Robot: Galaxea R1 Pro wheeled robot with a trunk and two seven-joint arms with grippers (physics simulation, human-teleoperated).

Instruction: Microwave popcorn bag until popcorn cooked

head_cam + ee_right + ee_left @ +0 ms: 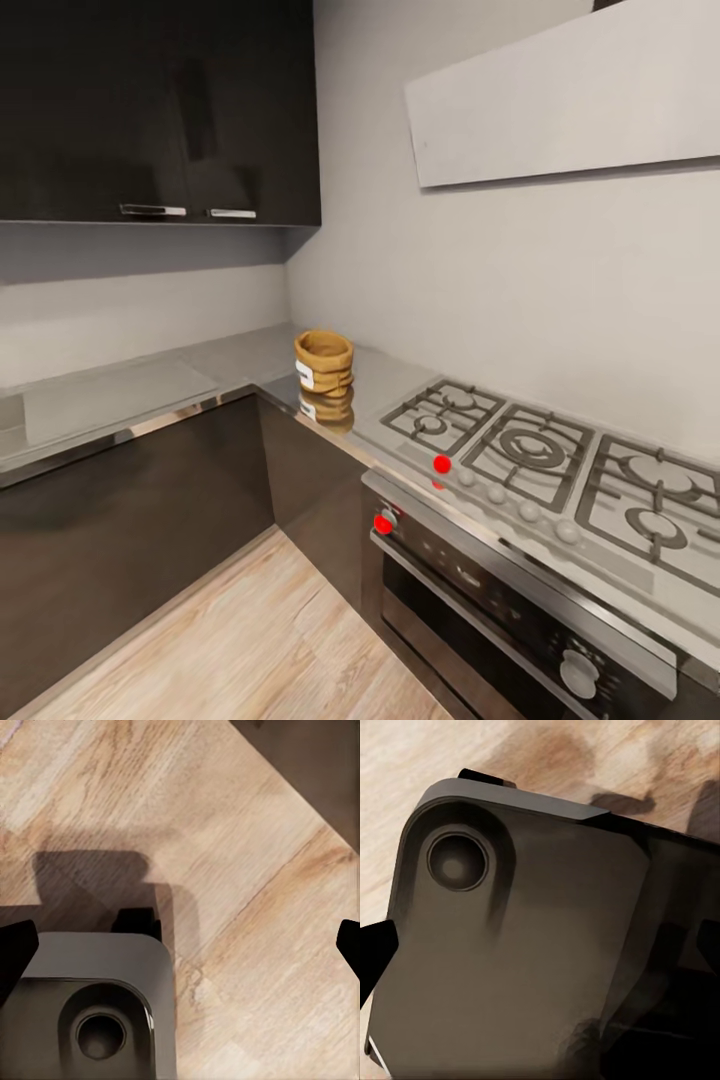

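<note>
My right fingertips (pixel 19 945) are showing as dark tips far apart at the frame edges, released, hanging over my grey rounded base (pixel 90 1012) and the wood floor (pixel 247 870). Whether my left fingers (pixel 375 945) are released or clenched I cannot tell; they are pointing down at the same base. Ahead, the bag (pixel 324 362), a tan woven sack with rolled rim and white label, is standing upright on the glossy grey countertop (pixel 230 362) in the corner, near the hob (pixel 540 460), left of the oven (pixel 500 600).
</note>
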